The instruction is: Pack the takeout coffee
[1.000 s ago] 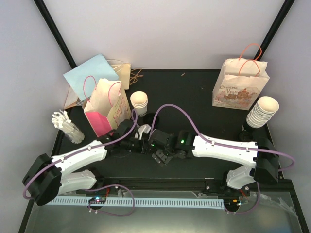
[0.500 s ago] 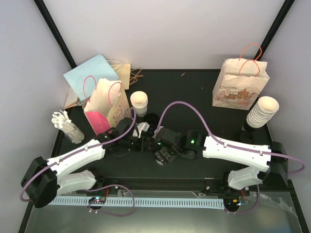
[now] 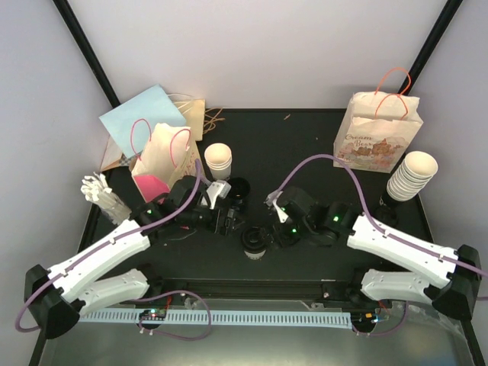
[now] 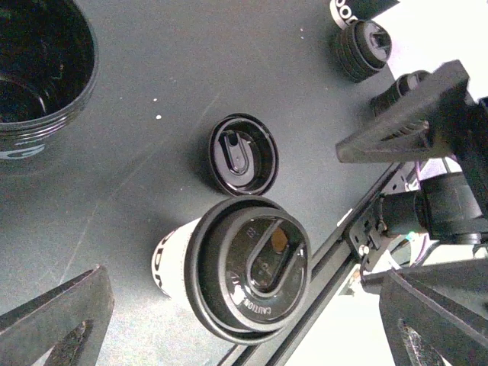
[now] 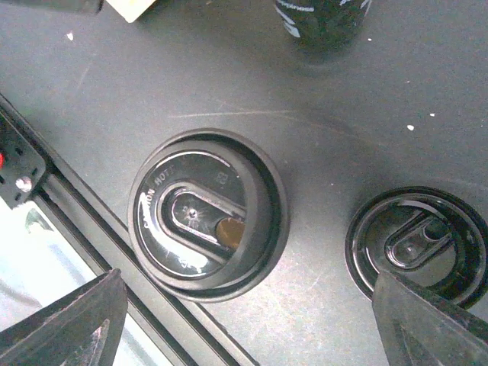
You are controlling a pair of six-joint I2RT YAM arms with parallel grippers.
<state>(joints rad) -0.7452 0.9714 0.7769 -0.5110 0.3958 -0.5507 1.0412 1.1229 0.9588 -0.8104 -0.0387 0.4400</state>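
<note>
Table [image 3: 305,145]: black; it carries all the things and both arms.
Printed paper bag [image 3: 377,137]: stands upright at the right rear, well apart from the cup.
Pink-handled paper bag [image 3: 164,164]: stands at the left rear near the left arm; its mouth seems to be open upward.
Left gripper [image 3: 229,219]: jaws stand wide and hold nothing; it hangs just left of the cup.
Right gripper [image 3: 273,229]: jaws are also wide apart and empty; it hangs just right of the cup.
Coffee cup [image 3: 253,244]: white paper cup with a black lid on it, upright near the front edge, between the two grippers and touched by neither.
Loose lid [image 4: 242,155]: lies flat on the table just beside the cup, not touching it.
Step in hand: the lid seems to sit on the cup, so the bagging probably comes now.
Next move: one gripper should take the cup by its wall under the lid, softly, and keep it upright on the way to a bag. The other arm may need to hold the bag's mouth open.
</note>
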